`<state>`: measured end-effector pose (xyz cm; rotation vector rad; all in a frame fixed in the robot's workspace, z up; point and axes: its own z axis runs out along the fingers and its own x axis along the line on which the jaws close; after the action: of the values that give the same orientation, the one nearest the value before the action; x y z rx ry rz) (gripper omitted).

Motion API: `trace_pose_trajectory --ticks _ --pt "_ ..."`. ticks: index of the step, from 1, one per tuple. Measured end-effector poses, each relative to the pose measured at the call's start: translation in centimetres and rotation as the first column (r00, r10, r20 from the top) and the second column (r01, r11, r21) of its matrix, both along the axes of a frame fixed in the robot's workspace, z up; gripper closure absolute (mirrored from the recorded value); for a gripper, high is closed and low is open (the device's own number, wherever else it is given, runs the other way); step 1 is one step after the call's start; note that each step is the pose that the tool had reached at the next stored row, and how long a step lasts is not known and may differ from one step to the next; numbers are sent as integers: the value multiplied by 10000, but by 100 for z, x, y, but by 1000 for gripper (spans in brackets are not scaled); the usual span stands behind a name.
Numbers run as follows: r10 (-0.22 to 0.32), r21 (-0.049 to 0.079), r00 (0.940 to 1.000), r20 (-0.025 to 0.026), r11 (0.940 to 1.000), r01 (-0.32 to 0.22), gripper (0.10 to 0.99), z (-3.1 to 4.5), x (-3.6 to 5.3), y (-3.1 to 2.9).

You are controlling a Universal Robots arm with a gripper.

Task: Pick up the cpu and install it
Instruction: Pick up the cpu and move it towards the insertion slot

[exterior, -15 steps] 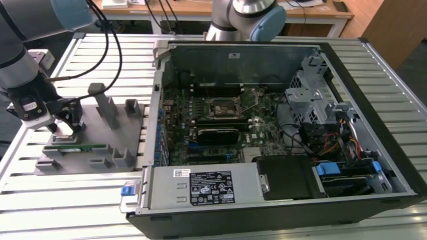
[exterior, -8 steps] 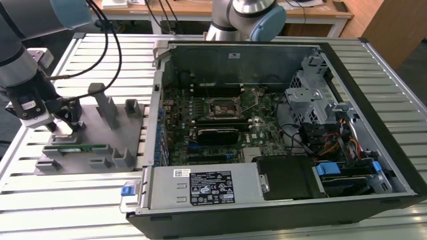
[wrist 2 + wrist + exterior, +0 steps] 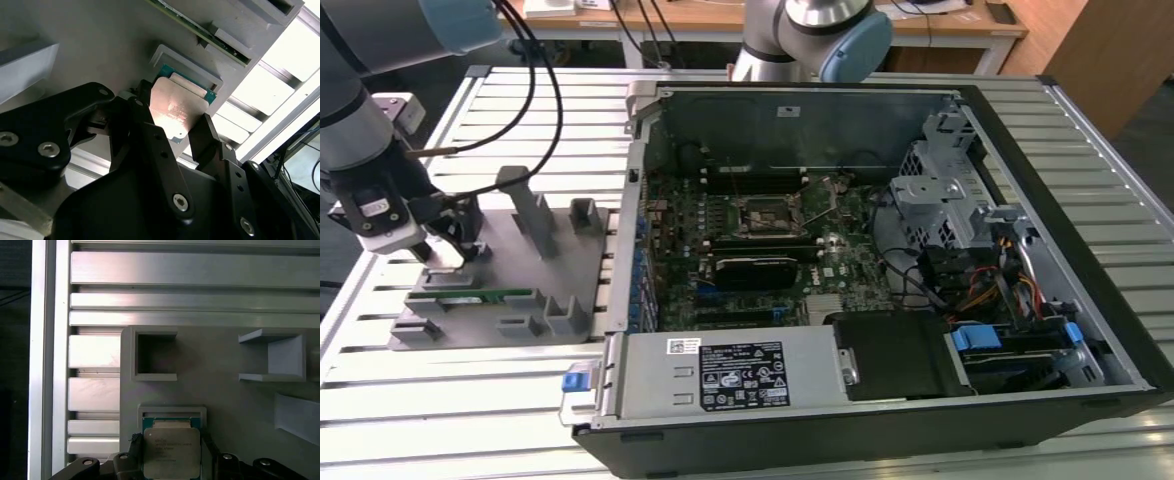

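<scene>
in the exterior view the arm [image 3: 374,150] reached down over a grey fixture tray [image 3: 507,240] on the slatted desk [image 3: 454,400]. an open computer case [image 3: 1067,330] stood just beside the tray, on the exterior view's right, with a socket [image 3: 761,215] in the middle of its board.

in the second wrist view the jaws stood wide. their black fingers [image 3: 150,145] pressed against opposite edges of the cpu [image 3: 180,105], gripping it.

in the first wrist view the cpu [image 3: 171,452] lay silver top up in a shallow recess [image 3: 171,411] of the tray, a finger at each side, near a square pocket [image 3: 156,354].
</scene>
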<state>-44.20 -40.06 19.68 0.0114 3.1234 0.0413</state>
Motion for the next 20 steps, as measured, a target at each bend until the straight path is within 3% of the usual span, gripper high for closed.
trace_pose_trajectory --ticks 20 --pt "0 0 10000 -1 10000 0 545 102 0 0"
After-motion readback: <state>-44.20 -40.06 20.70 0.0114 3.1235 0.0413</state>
